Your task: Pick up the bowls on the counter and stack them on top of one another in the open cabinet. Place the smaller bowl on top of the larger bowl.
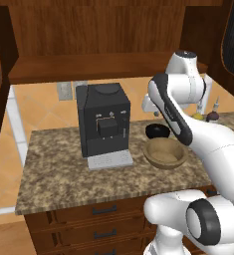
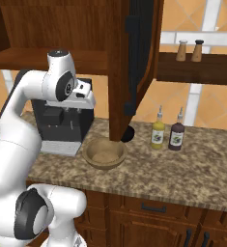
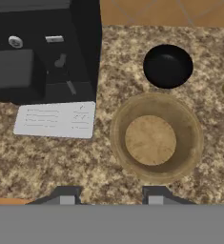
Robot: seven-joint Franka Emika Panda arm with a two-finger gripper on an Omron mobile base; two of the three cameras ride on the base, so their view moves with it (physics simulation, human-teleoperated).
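A wide, shallow tan wooden bowl (image 3: 154, 138) sits on the speckled granite table (image 1: 58, 174), just right of a black coffee machine (image 1: 103, 119). A small glossy black bowl (image 3: 168, 66) lies just beyond it. The claw (image 3: 108, 196) hovers above, empty, its fingers apart. The wooden bowl looks stiff and light; its thick rim offers the best grip. The right side has more open room.

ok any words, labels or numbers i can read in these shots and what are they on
None can be read.
Coffee machine: front panel has small light marks, too blurred to read.
Yellow bottle and dark bottle: light label patches, no legible print.
Black bowl, wooden bowl, counter: no text.
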